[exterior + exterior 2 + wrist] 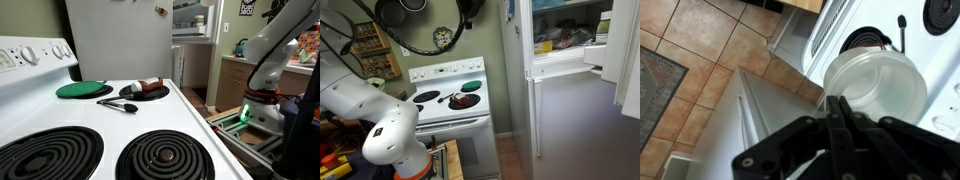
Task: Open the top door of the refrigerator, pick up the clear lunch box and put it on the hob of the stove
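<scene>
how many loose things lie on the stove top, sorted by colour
green: 1, a disc
black: 1, a spoon
red: 1, a bottle
total: 3
the clear box is in the hand, not counted

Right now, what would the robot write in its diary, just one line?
fingers: shut on clear lunch box rim | top door of the refrigerator: open | hob: no box yet

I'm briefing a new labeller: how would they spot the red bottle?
Find the white stove beside the tall white refrigerator. On the right of its hob lie a flat green disc and the bottle; only the bottle is red.
</scene>
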